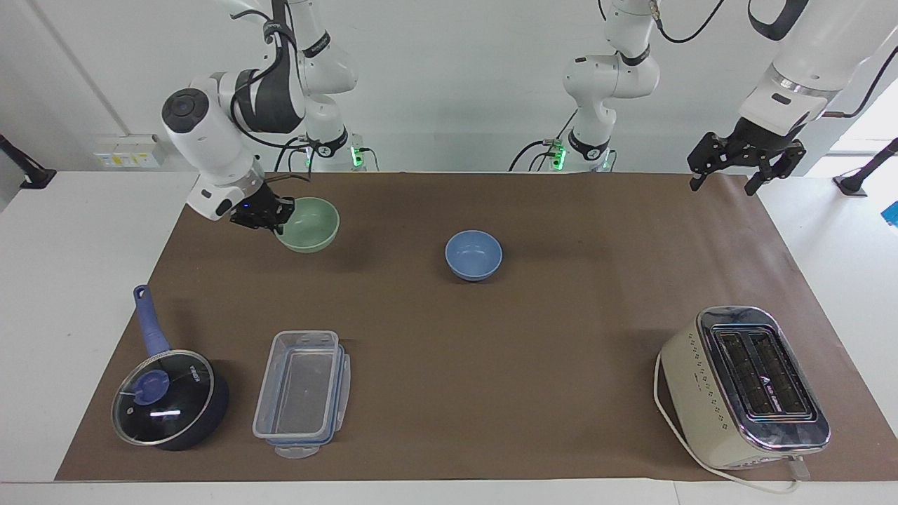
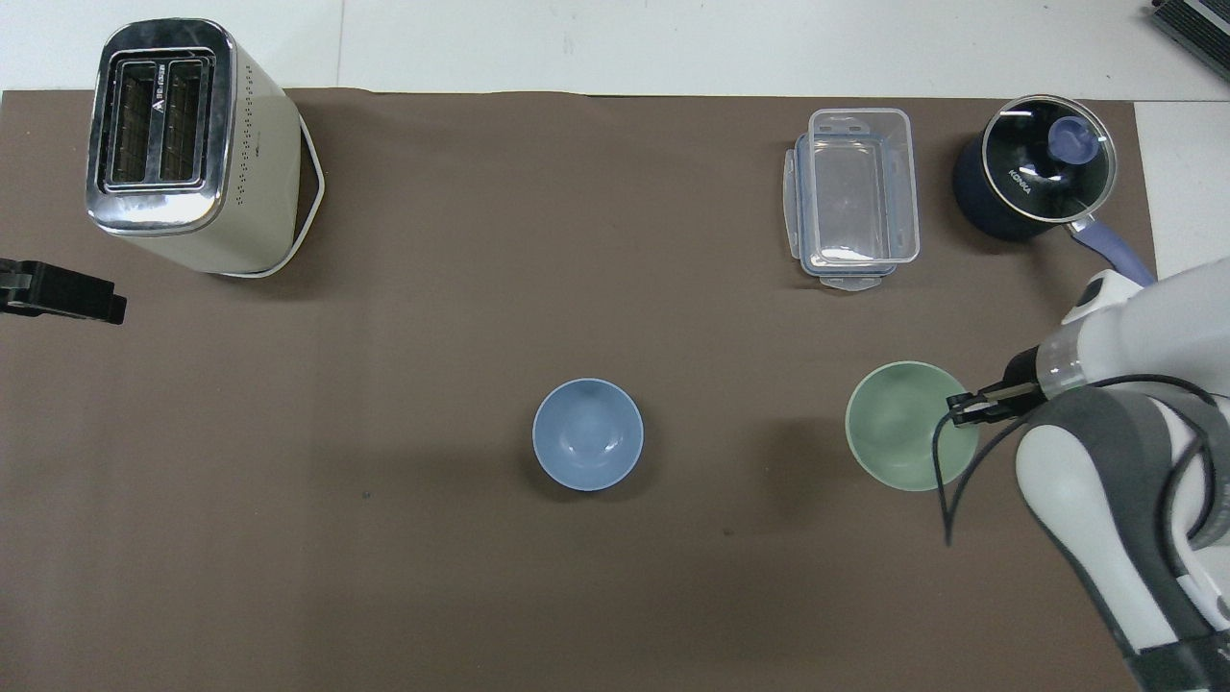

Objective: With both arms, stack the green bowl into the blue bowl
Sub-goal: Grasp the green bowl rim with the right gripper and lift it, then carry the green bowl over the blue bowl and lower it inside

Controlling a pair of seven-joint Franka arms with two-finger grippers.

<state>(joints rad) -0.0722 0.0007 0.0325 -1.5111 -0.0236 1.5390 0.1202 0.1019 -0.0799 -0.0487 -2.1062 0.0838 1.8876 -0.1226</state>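
Observation:
My right gripper [image 1: 272,214] is shut on the rim of the pale green bowl [image 1: 309,226] and holds it up in the air over the brown mat, at the right arm's end; the pair also shows in the overhead view, the gripper [image 2: 964,407] on the green bowl [image 2: 901,425]. The periwinkle-blue bowl [image 1: 473,255] stands upright and empty near the middle of the mat; it shows in the overhead view too [image 2: 587,434]. My left gripper [image 1: 746,163] hangs open and empty above the mat's corner at the left arm's end, and waits.
A cream toaster [image 1: 744,387] stands farther from the robots at the left arm's end. A clear plastic container [image 1: 302,393] and a dark blue lidded saucepan [image 1: 168,393] sit farther from the robots at the right arm's end. The brown mat [image 1: 561,337] covers the table.

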